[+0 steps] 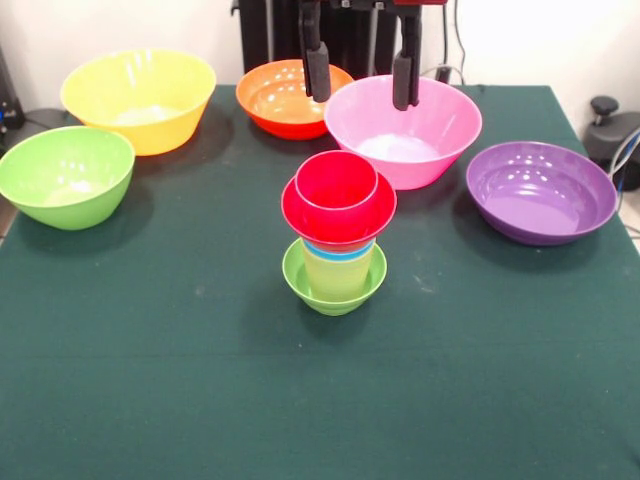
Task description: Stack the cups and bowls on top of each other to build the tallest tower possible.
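The tower [336, 240] stands mid-table. Its base is the small lime-green bowl [334, 288]. A pale yellow cup [338, 274] stands in it, with the blue cup's rim [340, 254] showing above. The small red bowl [338, 215] sits on those, and the red cup [337, 181] sits in it. My gripper [361, 78] hangs open and empty above and behind the tower, its two black fingers [316, 68] apart. The large yellow bowl [139, 98], green bowl [65, 175], orange bowl [292, 97], pink bowl [404, 128] and purple bowl [540, 190] stand loose around the far half of the table.
The dark green table [200, 400] ends at its right edge near the purple bowl. The robot's black pedestal [270, 30] stands behind the orange bowl. Cables and grey gear [610, 130] lie off the far right corner.
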